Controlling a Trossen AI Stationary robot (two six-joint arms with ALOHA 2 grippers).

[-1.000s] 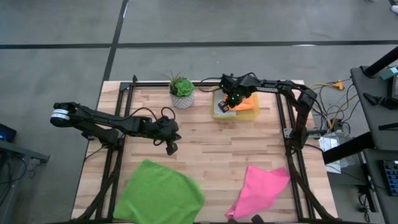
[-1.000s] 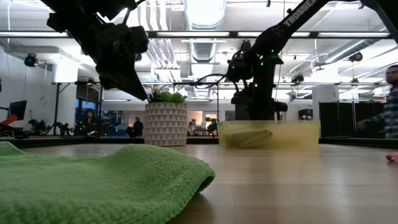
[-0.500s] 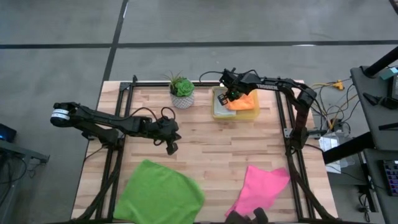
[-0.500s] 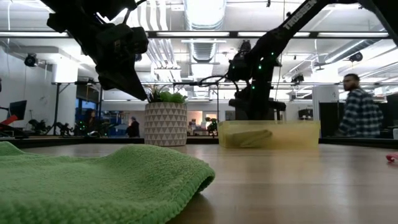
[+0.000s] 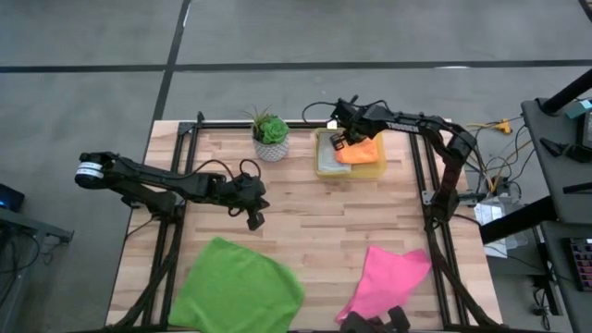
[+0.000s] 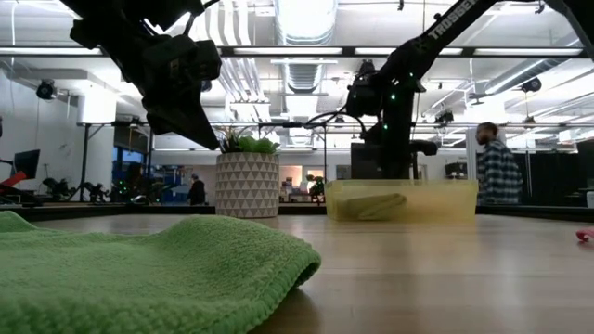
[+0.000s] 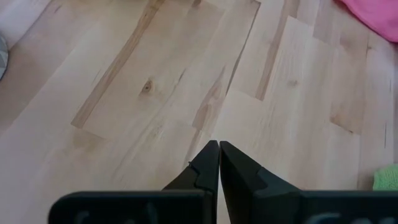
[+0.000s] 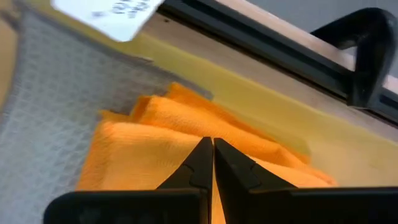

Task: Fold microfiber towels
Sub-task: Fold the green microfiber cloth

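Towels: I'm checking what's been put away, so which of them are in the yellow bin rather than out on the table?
The orange towel and the grey towel lie in the bin; the green towel and pink towel lie on the table.

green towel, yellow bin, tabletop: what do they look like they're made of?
Green towel: soft looped pile, matte, likely microfiber; the fuzzy nap shows up close.
Yellow bin: translucent plastic by the look; contents show dimly through its wall.
Tabletop: light wood planks, smooth finish; grain, a knot and board joints are visible.

White lettering reading "TROSSEN" runs along the right arm [image 6: 445,25]; the bin's label [image 8: 109,15] is illegible.
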